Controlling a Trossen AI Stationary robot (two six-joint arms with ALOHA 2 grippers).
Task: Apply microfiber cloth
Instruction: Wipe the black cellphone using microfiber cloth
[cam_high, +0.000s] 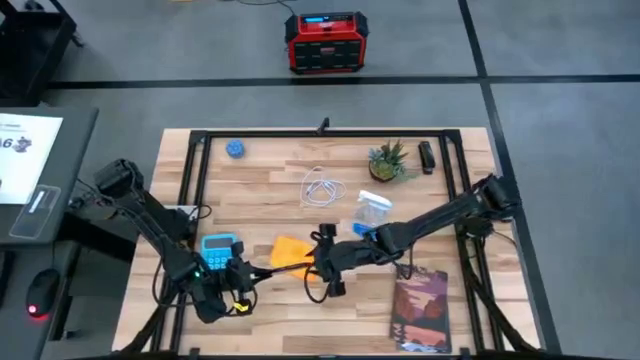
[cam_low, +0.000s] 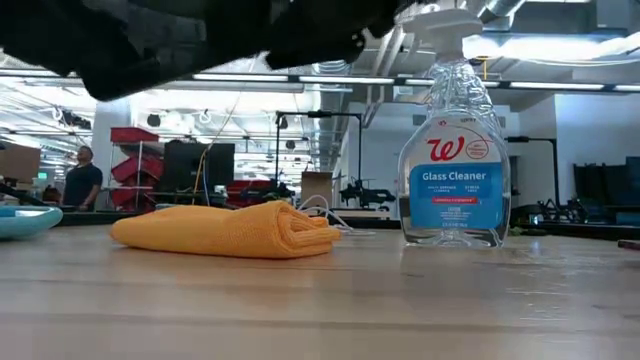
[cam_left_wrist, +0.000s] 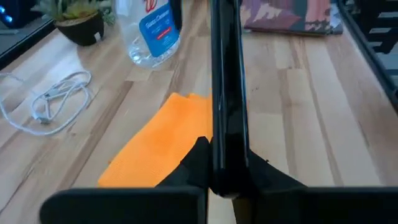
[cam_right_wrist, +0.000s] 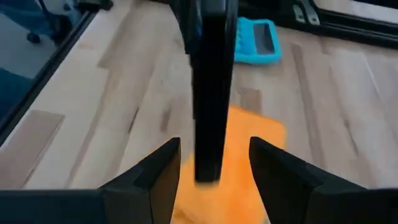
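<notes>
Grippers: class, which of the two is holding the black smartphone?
The left gripper: it is shut on the black smartphone, held edge-on over the microfiber cloth. The right gripper stands open.

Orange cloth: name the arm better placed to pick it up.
Right. The right gripper hangs open over the cloth; the left gripper is shut on the phone.

Even, bright overhead light, faint shadows; blurred near arms in low view, soft wrist views.
</notes>
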